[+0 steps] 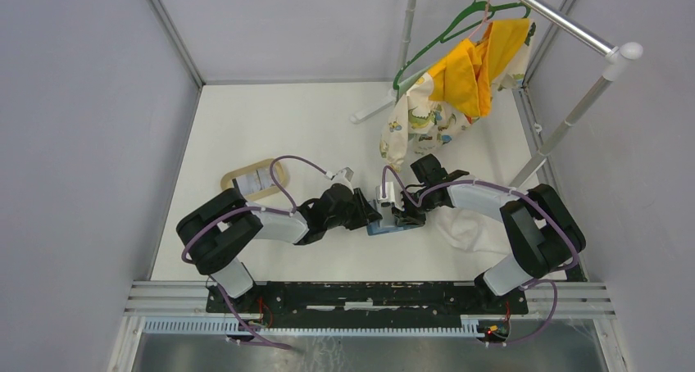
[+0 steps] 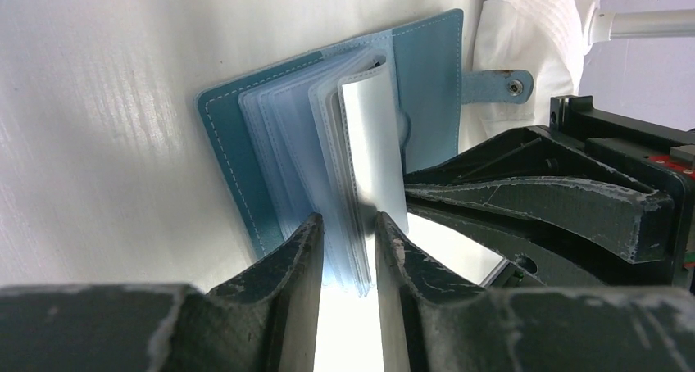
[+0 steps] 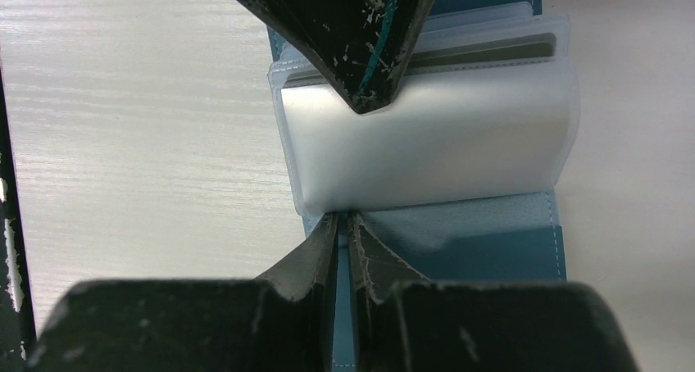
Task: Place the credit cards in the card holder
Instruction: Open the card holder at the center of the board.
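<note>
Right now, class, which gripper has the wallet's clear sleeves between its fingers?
The left gripper: the upright clear sleeves stand between its fingers. The right gripper has its tips together on the blue wallet.

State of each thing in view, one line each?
card holder: open flat on the table, snap tab undone, clear sleeves fanned up.
pale card: upright among the sleeves; seated or not, unclear.
left gripper: jaws partly apart around the sleeve edges; clamping unclear.
right gripper: jaws almost together, tips on the holder's blue cover.
tan tray: flat, something pale inside.
white cloth: crumpled beside the holder.
yellow garment: hanging on the rack.
</note>
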{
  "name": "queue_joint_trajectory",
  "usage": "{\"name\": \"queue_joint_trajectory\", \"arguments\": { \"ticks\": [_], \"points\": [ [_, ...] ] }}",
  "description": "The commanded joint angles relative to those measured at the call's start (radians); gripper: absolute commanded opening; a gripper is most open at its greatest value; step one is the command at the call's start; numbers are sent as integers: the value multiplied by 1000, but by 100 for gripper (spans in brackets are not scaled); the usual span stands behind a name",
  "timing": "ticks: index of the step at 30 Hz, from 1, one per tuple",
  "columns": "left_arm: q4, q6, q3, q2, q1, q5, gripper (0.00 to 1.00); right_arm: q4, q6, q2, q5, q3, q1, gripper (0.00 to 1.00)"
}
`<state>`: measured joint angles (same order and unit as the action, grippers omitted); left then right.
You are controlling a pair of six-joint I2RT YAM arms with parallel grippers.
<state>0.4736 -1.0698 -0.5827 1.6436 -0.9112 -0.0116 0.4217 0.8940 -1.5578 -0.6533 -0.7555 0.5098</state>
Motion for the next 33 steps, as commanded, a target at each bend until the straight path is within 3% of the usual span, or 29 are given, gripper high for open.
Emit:
{"name": "queue_joint_trajectory", "arguments": {
  "ticks": [1,33],
  "points": [
    [19,35,-41,-29,-14,-16,36,5,2,-22,-1,-19,14,13],
    [95,100,-94,-41,-33,-79,34,39,-3,3,-24,-53,-4,19]
  ]
}}
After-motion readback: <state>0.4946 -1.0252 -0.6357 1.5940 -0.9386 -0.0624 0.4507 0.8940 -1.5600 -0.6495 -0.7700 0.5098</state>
